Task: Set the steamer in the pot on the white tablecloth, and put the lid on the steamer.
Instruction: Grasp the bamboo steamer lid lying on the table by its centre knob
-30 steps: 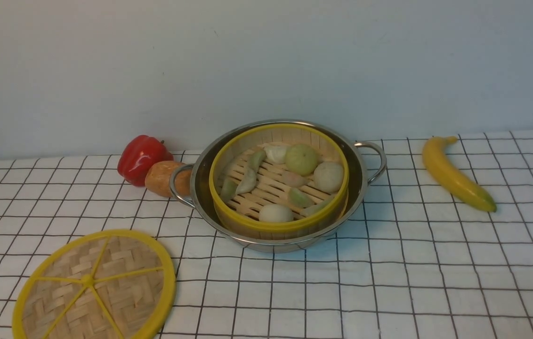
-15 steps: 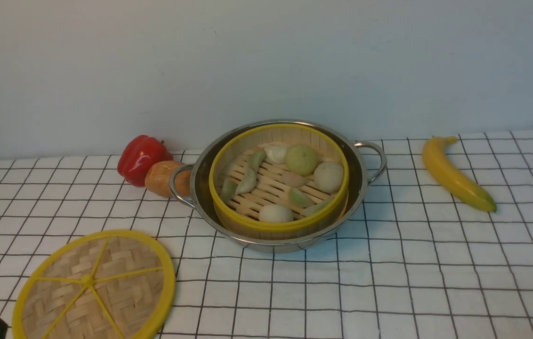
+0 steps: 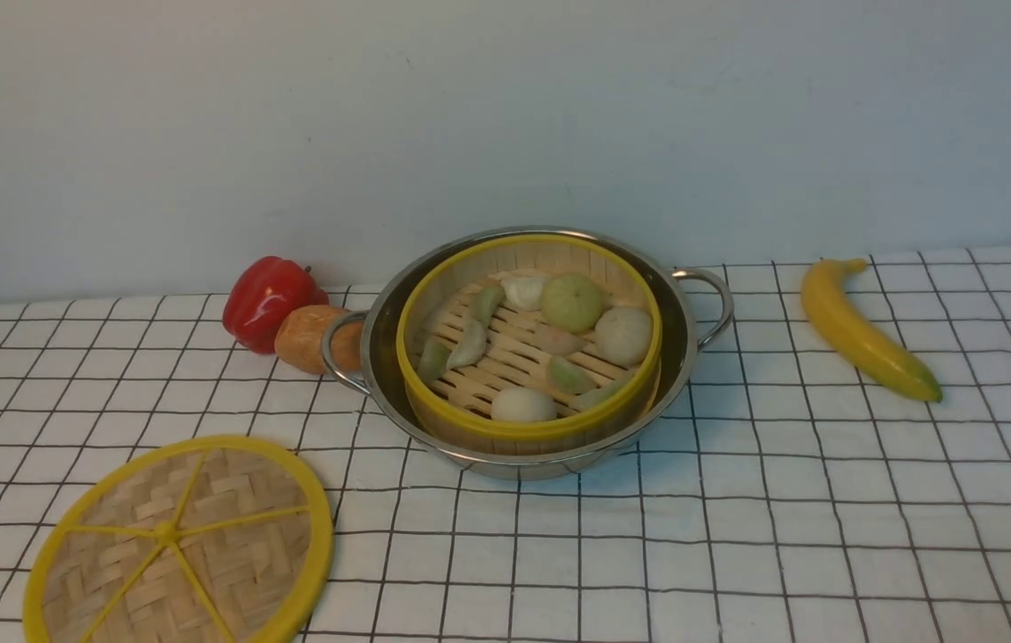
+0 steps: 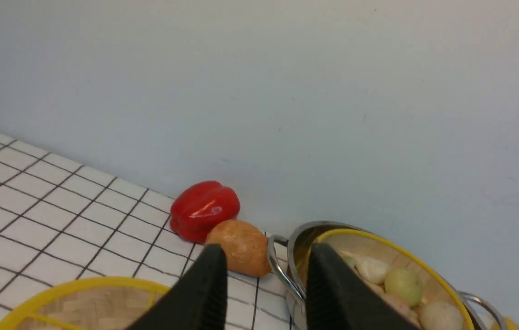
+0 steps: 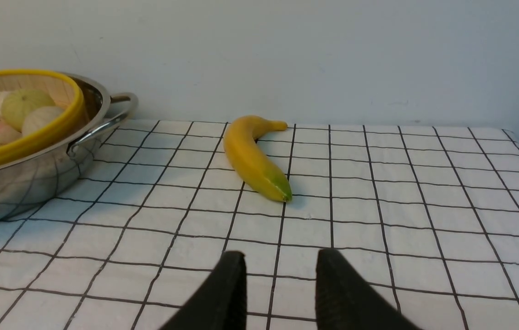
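Now, at far left, we see our left end effector (image 4: 266, 259) poised above the near-left part of the white tablecloth (image 3: 738, 536), its two dark fingers (image 4: 204, 293) parted with nothing between them. Close by lies the lid (image 3: 177, 540), flat on the cloth near the front edge and well apart from the pot. Farther back, by the wall (image 3: 505, 107), a red pepper (image 3: 269, 299) sits against an orange-brown roll (image 3: 309, 338), which rests just beside the pot's left loop handle (image 3: 340, 353). At centre we find the pot (image 3: 689, 357) standing on the cloth with the steamer (image 3: 528, 429) seated inside it, uncovered, its dumplings and buns (image 3: 572, 302) spread over the slatted floor. To the right, a banana (image 3: 863, 332) lies on the cloth, apart from the pot. At far right, our right end effector (image 5: 280, 259) hovers low over bare cloth, short of the banana, its jaws likewise spread and empty.
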Available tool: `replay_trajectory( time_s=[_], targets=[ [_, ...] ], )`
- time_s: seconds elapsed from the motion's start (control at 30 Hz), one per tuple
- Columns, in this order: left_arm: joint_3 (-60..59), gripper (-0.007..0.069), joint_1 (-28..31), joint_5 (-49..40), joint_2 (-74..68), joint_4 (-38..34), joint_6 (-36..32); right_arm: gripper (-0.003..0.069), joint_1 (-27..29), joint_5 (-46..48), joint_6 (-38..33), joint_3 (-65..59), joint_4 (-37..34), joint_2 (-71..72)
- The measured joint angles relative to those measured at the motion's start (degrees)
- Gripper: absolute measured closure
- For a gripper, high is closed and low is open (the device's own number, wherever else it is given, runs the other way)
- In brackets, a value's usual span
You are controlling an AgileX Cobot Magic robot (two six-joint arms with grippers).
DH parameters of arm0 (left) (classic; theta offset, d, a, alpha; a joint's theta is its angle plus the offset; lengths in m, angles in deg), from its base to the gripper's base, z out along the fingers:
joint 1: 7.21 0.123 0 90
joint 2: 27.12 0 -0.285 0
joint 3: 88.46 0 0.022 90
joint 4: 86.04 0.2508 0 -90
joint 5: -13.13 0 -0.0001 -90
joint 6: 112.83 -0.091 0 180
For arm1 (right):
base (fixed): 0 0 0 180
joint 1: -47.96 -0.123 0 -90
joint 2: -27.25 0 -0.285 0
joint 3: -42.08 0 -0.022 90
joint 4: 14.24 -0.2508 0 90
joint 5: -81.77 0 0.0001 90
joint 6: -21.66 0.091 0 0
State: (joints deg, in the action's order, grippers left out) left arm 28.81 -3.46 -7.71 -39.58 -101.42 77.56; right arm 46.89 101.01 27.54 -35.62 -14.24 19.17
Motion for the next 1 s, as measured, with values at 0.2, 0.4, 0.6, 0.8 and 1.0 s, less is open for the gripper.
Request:
replay_trajectory(
  time_s=[0.2, 0.4, 0.6, 0.8, 1.0],
  targets=[
    [17.89, 0.0382, 0.0, -33.6, -16.17, 3.7, -6.67, 0.0419, 0.0, 0.0, 0.0, 0.0, 0.0, 0.0],
    [26.62, 0.0382, 0.0, -47.83, -35.34, 8.14, -19.2, 0.0419, 0.0, 0.0, 0.0, 0.0, 0.0, 0.0],
    [28.42, 0.0382, 0.0, -40.09, -50.18, 11.02, -32.34, 0.0419, 0.0, 0.0, 0.0, 0.0, 0.0, 0.0],
    [32.16, 0.0382, 0.0, -31.96, -68.02, 10.21, -28.21, 0.0419, 0.0, 0.0, 0.0, 0.0, 0.0, 0.0],
    [39.2, 0.0382, 0.0, -31.08, -80.93, 10.21, -22.45, 0.0419, 0.0, 0.0, 0.0, 0.0, 0.0, 0.0]
  ],
)
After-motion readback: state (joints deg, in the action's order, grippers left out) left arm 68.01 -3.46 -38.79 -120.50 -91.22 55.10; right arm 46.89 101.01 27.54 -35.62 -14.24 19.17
